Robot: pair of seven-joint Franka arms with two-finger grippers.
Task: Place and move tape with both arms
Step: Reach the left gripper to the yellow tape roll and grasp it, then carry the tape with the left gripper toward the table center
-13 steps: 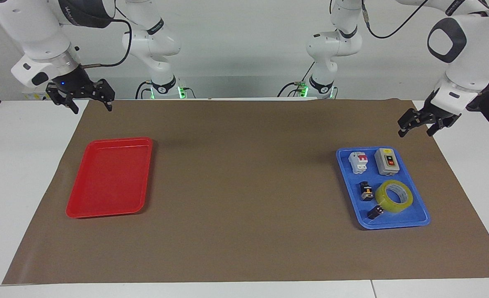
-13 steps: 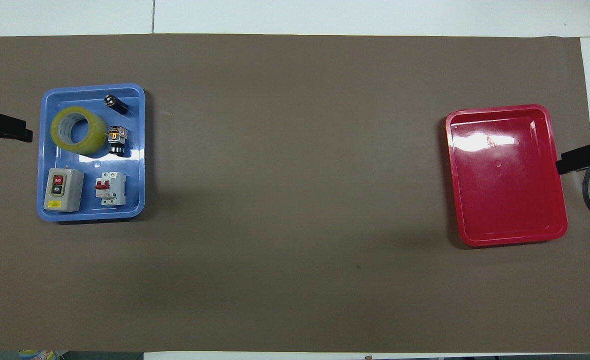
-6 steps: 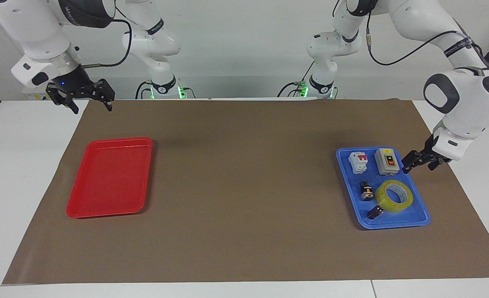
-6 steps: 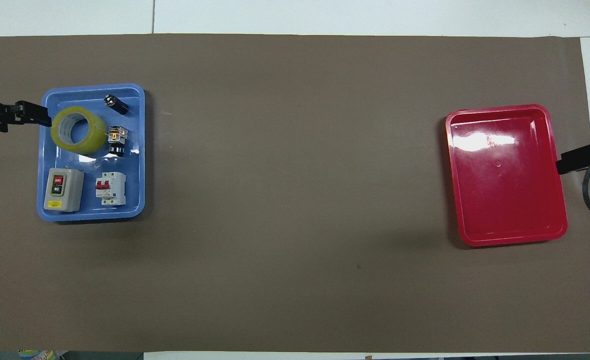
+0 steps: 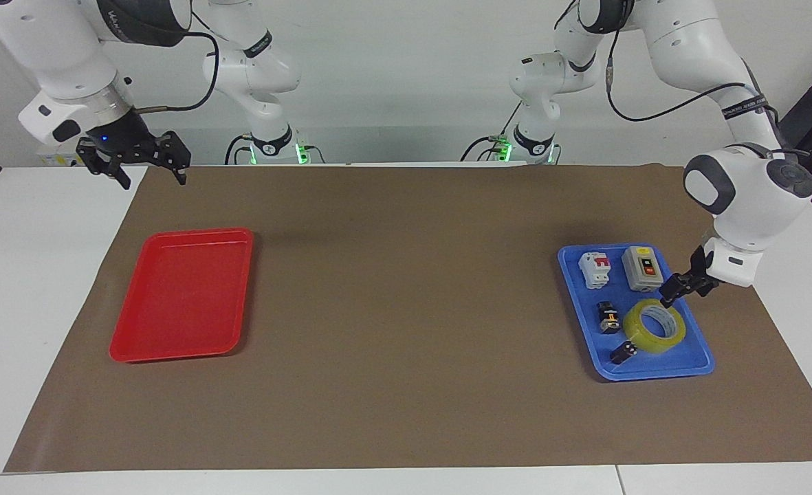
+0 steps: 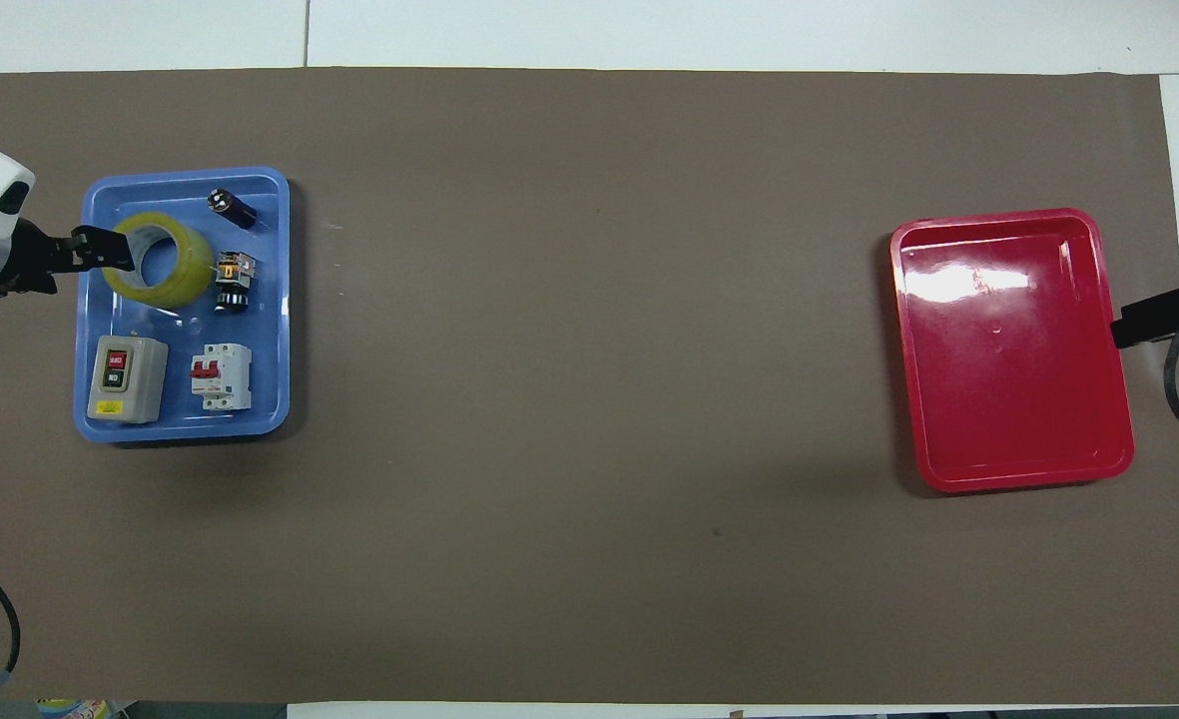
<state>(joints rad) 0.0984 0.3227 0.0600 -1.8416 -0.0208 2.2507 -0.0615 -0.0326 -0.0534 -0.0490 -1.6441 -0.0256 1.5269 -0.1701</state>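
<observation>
The tape (image 5: 634, 330) (image 6: 180, 290), a yellow ring with a pale core, lies flat in the blue tray (image 5: 694, 363) (image 6: 272, 300) at the left arm's end of the table. My left gripper (image 5: 674, 295) (image 6: 115, 255) hangs low over the tray's outer rim beside the roll, open, fingertips at the roll's edge, with nothing in it. In the overhead view it covers the roll's outer edge; I cannot tell whether it touches. My right gripper (image 5: 155, 180) (image 6: 1148, 318) waits open in the air over the mat's side edge, near the red tray (image 5: 182, 295) (image 6: 1013, 350).
In the blue tray a grey switch box (image 5: 643, 268) (image 6: 125, 377) and a white circuit breaker (image 5: 597, 269) (image 6: 220, 376) lie nearer to the robots than the tape. Two small black parts (image 5: 608, 317) (image 6: 233, 283) lie beside it. A brown mat (image 5: 406, 309) covers the table.
My left arm has swung down from over the mat beside the blue tray to the tape's edge. The right arm has not moved.
</observation>
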